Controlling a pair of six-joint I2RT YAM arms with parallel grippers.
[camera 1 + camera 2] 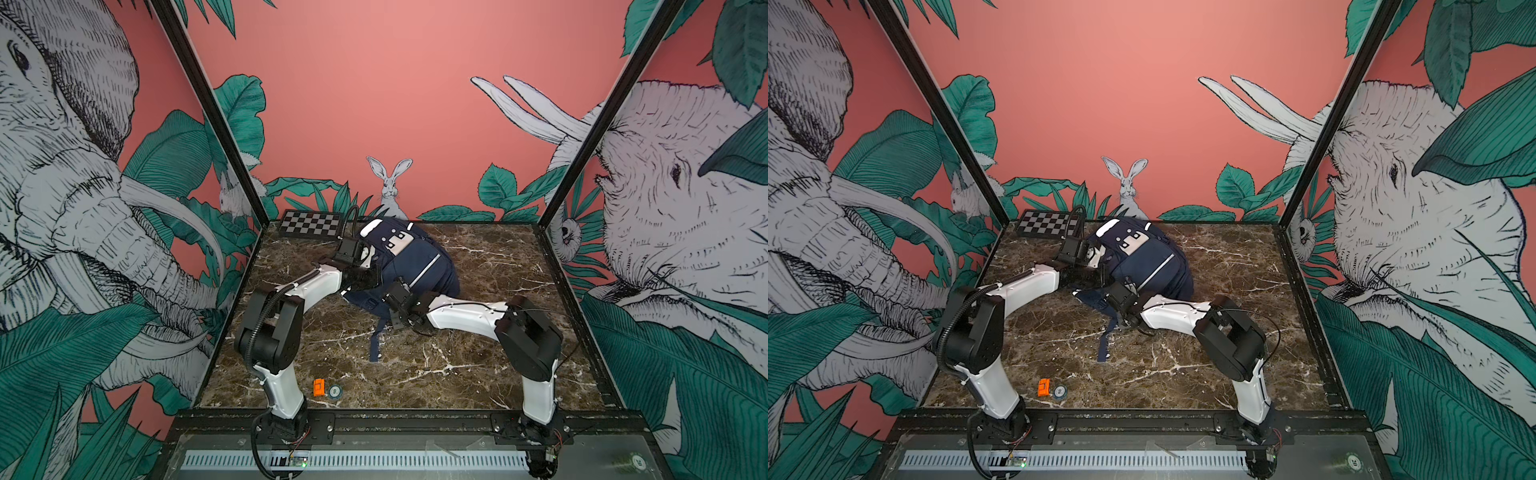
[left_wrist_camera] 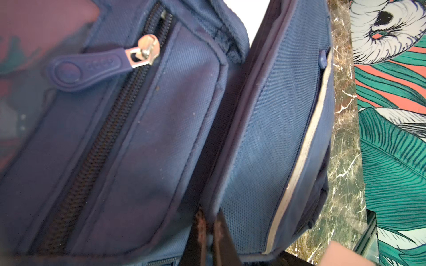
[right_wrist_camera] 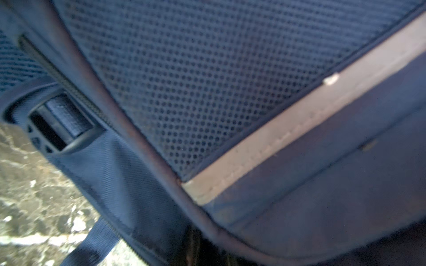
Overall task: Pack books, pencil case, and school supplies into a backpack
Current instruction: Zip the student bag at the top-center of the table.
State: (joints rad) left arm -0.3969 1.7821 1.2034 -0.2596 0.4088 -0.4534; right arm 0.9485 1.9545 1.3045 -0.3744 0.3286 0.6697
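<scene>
Navy-blue fabric fills both wrist views: the backpack (image 1: 415, 257) lies toward the back of the marble table (image 1: 436, 374), in the middle, its far end close to the back wall and its white patch (image 1: 400, 241) with dark dots facing up. The left end effector (image 2: 209, 228) is clenched on a piped edge of the backpack beside the front zip pocket (image 2: 147, 138), its fingers (image 2: 201, 226) nearly together with fabric between them. The right end effector (image 1: 391, 308) sits at the backpack's near edge, so close to mesh and a silver reflective strip (image 3: 288, 126) that I cannot tell whether it grips anything. A loose strap (image 1: 376, 340) runs from the backpack toward the front edge. Right of the backpack, open marble reaches the right wall, and a wide stretch lies open between the two arm bases. A black-and-white chessboard (image 1: 311, 224) occupies the back left corner, just beside the backpack and the left arm's wrist. An orange block (image 1: 318, 387) and a round token (image 1: 335, 391) rest side by side near the front edge, by the left arm's base. The zip pull (image 2: 85, 69) carries raised lettering too blurred to read, the token's figure is too small to make out, and a green chip (image 1: 638, 460) on the front ledge, off the table, reads 20
</scene>
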